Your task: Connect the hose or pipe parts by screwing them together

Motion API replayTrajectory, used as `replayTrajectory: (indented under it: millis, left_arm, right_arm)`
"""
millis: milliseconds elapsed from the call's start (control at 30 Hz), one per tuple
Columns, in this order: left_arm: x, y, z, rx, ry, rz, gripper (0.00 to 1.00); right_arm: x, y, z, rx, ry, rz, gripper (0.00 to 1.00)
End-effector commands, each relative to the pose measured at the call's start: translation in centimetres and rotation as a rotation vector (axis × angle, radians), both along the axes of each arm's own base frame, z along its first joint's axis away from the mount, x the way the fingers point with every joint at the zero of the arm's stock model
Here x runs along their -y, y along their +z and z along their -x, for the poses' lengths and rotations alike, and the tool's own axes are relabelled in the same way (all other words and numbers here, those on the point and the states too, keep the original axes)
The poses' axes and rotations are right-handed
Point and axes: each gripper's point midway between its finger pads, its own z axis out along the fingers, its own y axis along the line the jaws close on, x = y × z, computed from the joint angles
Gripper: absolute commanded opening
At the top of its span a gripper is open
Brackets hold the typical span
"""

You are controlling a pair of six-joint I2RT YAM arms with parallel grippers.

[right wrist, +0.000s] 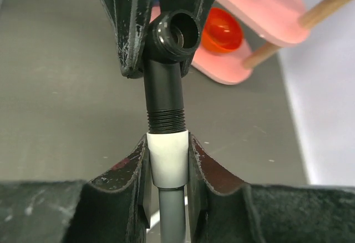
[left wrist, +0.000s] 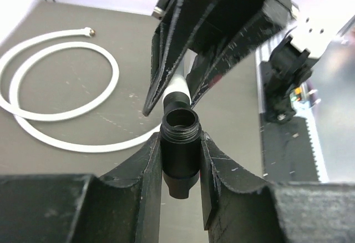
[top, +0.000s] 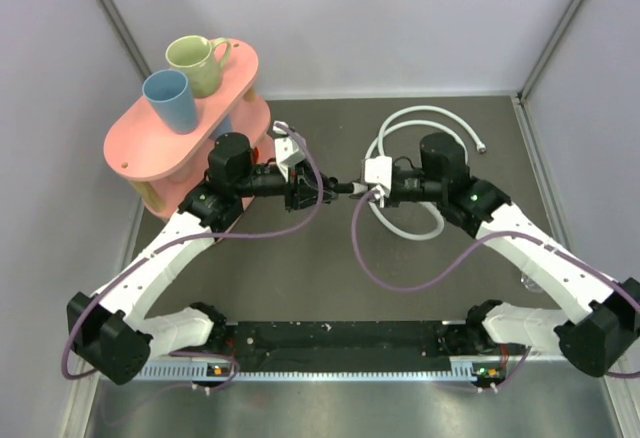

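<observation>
Grey tabletop (top: 300,288) below, I see my left gripper (left wrist: 180,142) pinching the black connector (left wrist: 179,162), right gripper (right wrist: 167,146) clamping the white hose (right wrist: 167,162) end against its thread.

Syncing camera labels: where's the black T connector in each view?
Top external: black connector at centre, between left gripper and right gripper.
Left wrist: lower centre, clamped in the left gripper, threaded mouth up.
Right wrist: upper centre, meeting the sleeve the right gripper clamps.
Shared landmark: white hose; coil at left in left wrist, end sleeve in right wrist.
</observation>
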Motion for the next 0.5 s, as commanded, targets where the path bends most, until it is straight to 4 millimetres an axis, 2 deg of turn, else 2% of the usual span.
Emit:
replayTrajectory:
  millis: [0, 200, 300, 333, 367, 400, 433, 467]
  left_arm:
    - [0.7, -2.3, 0.9, 0.293, -0.162, -0.073, 0.00]
    - [0.7, -5.1, 0.7, 0.337, -0.182, -0.171, 0.00]
    - [0.6, -5.4, 0.2, 0.335, -0.137, -0.163, 0.00]
    - [0.6, -5.0, -0.5, 0.327, -0.093, -0.160, 0.00]
    - [0.6, -4.8, -0.5, 0.279, -0.081, -0.149, 0.00]
    - [0.7, -4.6, -0.7, 0.259, -0.071, -0.141, 0.00]
    - [0.7, -4.4, -1.1, 0.239, -0.047, -0.136, 0.00]
    - [0.6, -3.8, -1.7, 0.176, -0.009, -0.114, 0.00]
  right_arm:
    - [-1.9, 5.6, 2.9, -0.125, 0.238, -0.143, 0.00]
    - [-2.3, 3.8, 2.4, -0.283, 0.237, -0.145, 0.00]
    - [-2.1, 3.2, 1.3, -0.334, 0.179, -0.150, 0.01]
    - [-1.9, 3.1, 0.9, -0.341, 0.145, -0.154, 0.09]
    - [-1.9, 3.3, 0.5, -0.319, 0.123, -0.164, 0.24]
    - [-1.5, 2.5, -0.2, -0.311, 0.071, -0.161, 0.30]
    - [-1.0, 3.1, -0.2, -0.274, 0.048, -0.177, 0.35]
    - [-0.6, 3.2, -0.3, -0.244, 0.024, -0.185, 0.46]
